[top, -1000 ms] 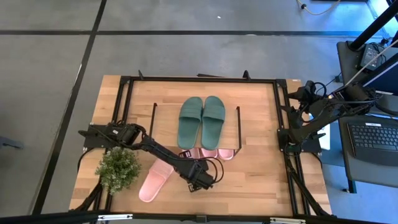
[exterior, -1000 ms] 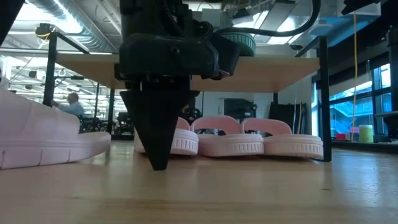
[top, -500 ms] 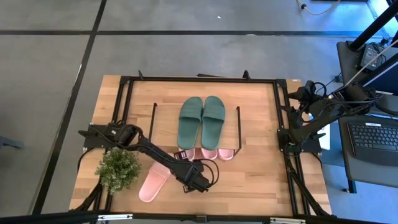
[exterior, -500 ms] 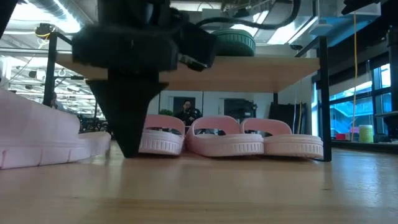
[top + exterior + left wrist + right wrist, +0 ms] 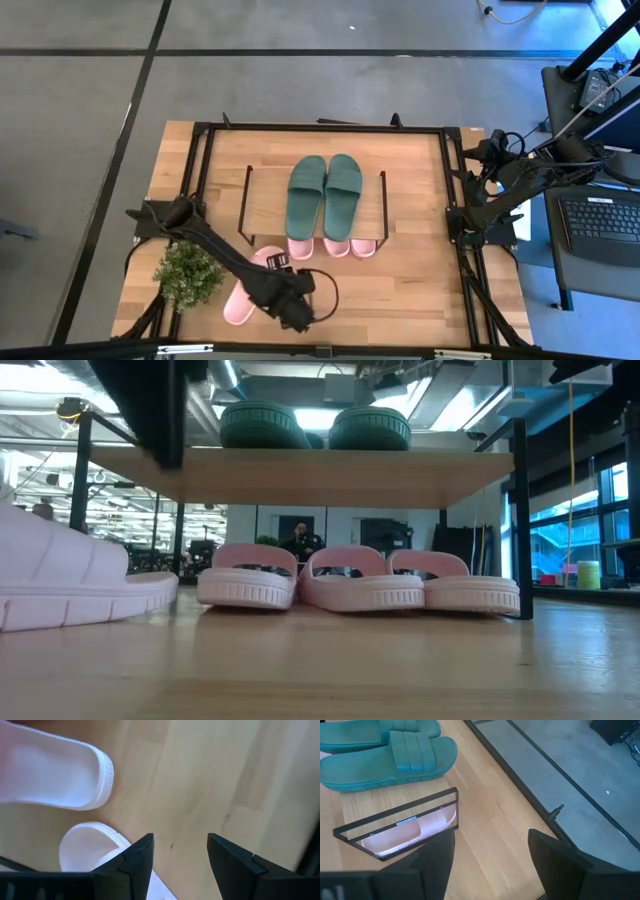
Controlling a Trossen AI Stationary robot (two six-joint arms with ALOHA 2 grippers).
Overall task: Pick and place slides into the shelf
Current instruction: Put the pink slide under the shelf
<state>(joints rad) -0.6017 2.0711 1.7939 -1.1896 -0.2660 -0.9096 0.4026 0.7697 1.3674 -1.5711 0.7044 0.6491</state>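
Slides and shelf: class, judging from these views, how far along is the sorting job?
Done: two green slides sit on the shelf, and three pink slides are lined beneath it. In hand: nothing; the left gripper hangs open beside the last pink slide. Left: shelving that one. The right gripper waits at the table's edge.

This is a lab or workshop. A taped concrete floor (image 5: 330, 80) surrounds the tabletop (image 5: 420, 290). A keyboard (image 5: 598, 222) sits beside the rig.

bare table (image 5: 420, 290) right of loose pink slide (image 5: 245, 288), potted plant (image 5: 188, 274) crowding its left
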